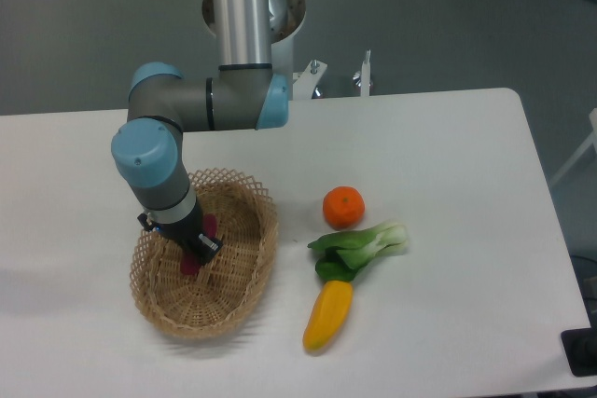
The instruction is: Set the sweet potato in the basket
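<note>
The light tan woven basket (244, 272) sits on the white table at the left. My gripper (198, 249) reaches down inside it, over the left part of its floor. The magenta sweet potato (189, 267) lies slanted between the fingers, low against the basket floor. One end shows below the gripper and the other end pokes out above right of it. The jaws look closed on its middle, which the black gripper body hides.
A round orange fruit (343, 207) lies right of the basket. A green bok choy (359, 248) and a yellow pepper (327, 314) lie below it. The arm's base and column (244, 6) stand at the back edge of the table.
</note>
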`<control>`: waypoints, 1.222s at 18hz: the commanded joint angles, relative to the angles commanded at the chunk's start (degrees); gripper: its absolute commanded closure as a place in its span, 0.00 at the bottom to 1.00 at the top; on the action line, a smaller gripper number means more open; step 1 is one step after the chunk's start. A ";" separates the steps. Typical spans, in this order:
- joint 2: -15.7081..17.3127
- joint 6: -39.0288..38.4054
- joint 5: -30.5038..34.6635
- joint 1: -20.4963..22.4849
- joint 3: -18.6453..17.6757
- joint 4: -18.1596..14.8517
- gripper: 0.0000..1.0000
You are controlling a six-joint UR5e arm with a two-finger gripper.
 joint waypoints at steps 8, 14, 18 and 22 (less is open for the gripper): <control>0.53 -0.79 0.35 0.00 2.28 0.26 0.00; 1.84 -0.79 0.79 2.27 6.23 0.35 0.00; 3.50 -0.01 4.82 5.70 10.19 -0.87 0.00; 6.85 6.48 6.33 9.83 11.16 -7.10 0.00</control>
